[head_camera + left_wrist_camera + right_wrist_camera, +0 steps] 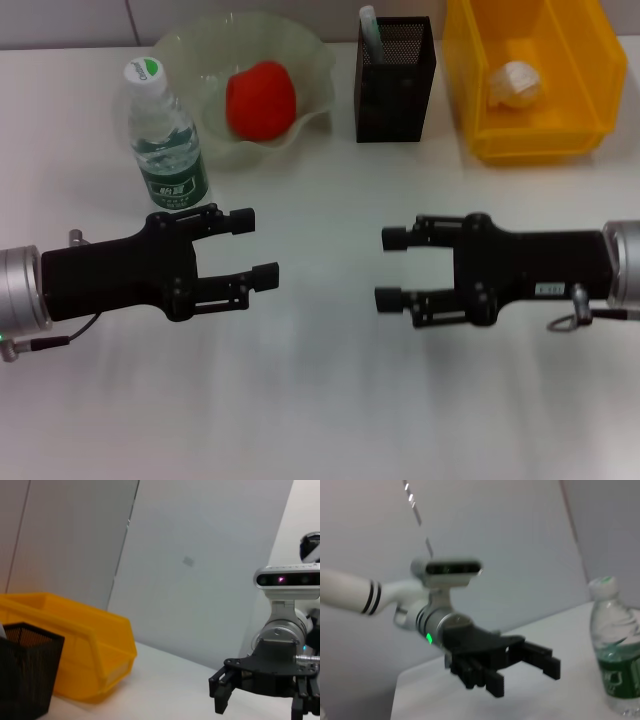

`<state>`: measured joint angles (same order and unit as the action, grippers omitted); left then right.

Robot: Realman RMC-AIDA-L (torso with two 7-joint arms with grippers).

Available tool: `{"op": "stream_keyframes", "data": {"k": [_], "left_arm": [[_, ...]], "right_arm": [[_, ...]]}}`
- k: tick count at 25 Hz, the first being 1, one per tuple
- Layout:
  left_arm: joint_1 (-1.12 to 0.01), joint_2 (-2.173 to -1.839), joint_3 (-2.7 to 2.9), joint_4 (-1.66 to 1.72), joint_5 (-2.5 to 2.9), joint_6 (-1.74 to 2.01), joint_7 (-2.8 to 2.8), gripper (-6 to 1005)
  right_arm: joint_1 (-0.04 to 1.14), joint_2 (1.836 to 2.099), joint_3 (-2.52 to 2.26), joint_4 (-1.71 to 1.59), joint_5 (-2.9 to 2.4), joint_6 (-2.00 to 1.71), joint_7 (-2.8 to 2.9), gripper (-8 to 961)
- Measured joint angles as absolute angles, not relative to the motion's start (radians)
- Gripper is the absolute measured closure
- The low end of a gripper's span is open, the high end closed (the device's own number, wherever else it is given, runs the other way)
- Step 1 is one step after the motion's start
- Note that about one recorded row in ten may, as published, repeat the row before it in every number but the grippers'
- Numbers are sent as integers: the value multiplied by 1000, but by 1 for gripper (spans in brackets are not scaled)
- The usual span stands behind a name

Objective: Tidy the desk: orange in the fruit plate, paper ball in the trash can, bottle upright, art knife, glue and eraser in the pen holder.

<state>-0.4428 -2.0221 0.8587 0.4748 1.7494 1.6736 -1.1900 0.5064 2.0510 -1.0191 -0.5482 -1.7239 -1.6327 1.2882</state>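
2 grippers spread, left gripper (262, 247) facing right gripper (390, 268), bottle (166, 140) upright

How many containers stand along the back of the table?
3. The glass fruit plate with the orange is on the left, the black pen holder in the middle, the yellow bin with the paper ball on the right.

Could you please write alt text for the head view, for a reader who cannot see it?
Two open black robot hands, left hand and right hand, face each other over a white desk. Behind them stand an upright bottle, a fruit plate holding an orange, a pen holder and a yellow bin containing a paper ball.
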Motion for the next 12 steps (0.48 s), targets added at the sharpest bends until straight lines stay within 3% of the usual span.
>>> {"op": "stream_keyframes", "data": {"k": [12], "left_arm": [[-447, -2014, 859, 481, 1796, 1673, -1167, 202]], "right_arm": [[503, 2060, -1016, -528, -1739, -1595, 1231, 177]]}}
